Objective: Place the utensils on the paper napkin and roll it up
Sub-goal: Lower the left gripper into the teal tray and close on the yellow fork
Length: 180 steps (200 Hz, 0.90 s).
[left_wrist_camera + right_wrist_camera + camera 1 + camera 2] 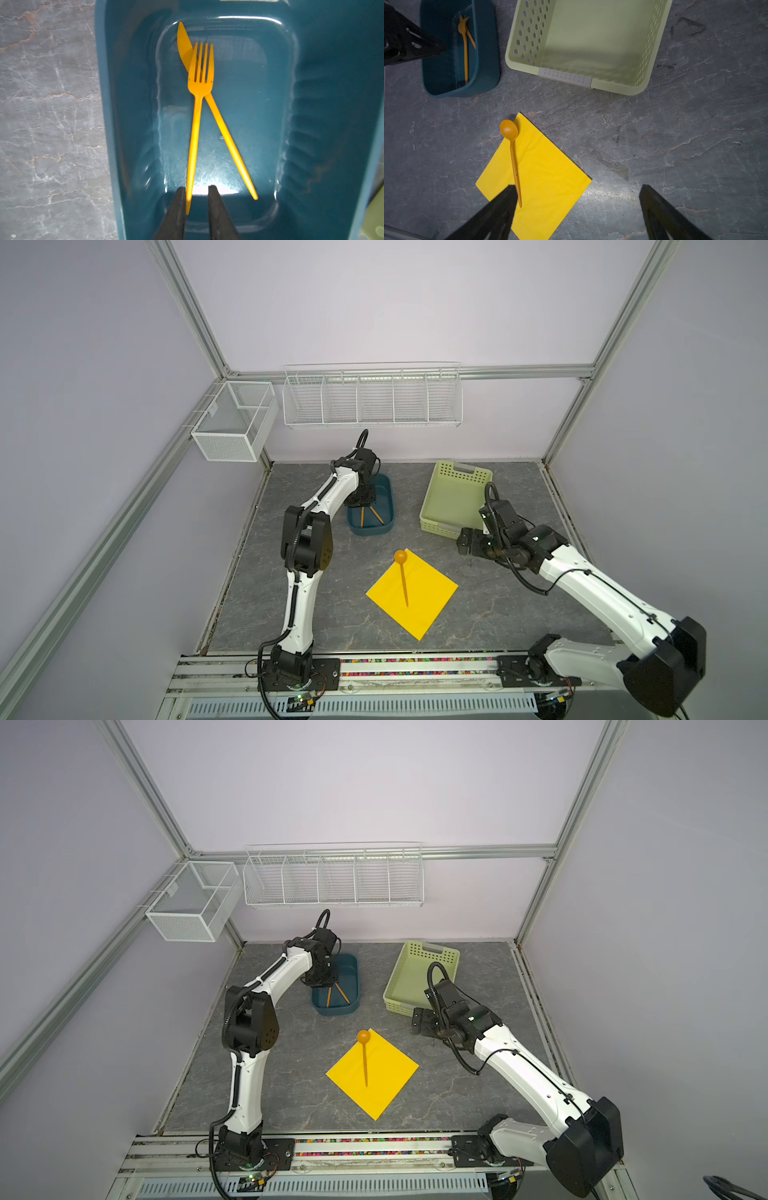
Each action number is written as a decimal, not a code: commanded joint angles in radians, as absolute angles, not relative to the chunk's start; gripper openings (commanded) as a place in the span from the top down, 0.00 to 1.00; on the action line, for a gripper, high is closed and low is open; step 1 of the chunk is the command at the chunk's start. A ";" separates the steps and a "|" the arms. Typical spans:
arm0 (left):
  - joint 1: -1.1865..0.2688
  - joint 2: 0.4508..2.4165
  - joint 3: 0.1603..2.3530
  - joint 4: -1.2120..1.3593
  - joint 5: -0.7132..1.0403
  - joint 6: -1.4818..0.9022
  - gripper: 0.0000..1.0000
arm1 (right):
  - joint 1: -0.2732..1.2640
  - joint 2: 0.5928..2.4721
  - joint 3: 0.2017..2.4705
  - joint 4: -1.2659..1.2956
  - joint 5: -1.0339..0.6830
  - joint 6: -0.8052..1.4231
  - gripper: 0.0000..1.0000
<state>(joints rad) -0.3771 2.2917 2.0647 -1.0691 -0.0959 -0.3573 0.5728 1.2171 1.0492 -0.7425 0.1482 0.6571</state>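
- Presently, the left pincer (196, 188) is lowered into the blue tub (124, 104). Its jaws are narrowly parted and not clenched, and nothing is grasped.
- The handle end of the fork (195, 124) sits in the gap between the two black fingers (176, 207). It lies against one finger, and the other stands clear of it.
- The fork lies flat on the tub floor with its tines pointing away from the pincer. Its head rests over the blade of the knife (226, 137), so the two pieces cross.
- The knife handle splays away from the fork handle. Its end lies off to one side of the pincer and is untouched.
- The tub stands on the grey, stone-patterned surface (675, 135), left of centre toward the back of the work area in both top views.
- The right pincer (578, 186) is released, with its jaws spread wide and empty. It hangs above the surface near the front corner of the pale green basket (461, 475).
- The paper napkin (550, 176) lies flat and unrolled, set cornerwise on the surface between the two arms and nearer the front edge.
- The spoon (513, 162) lies on the paper napkin, with its handle running from the far corner toward the middle. The round bowl overhangs the edge at that corner, partly over bare surface.
- The basket stands to the right of the tub, apart from the paper napkin.
- A white wire rack (372, 400) and a mesh box (232, 423) hang on the frame behind and above the surface.
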 commanded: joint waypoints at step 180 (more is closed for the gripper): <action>-0.357 2.476 2.218 -1.198 -0.064 -0.302 0.80 | 0.534 1.268 1.028 -0.703 0.113 0.649 0.06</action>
<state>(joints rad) -0.3599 2.4474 2.1826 -1.1442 -0.0723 -0.3164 0.5449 1.2572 1.0470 -0.7136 0.1265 0.6571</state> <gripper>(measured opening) 0.197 0.945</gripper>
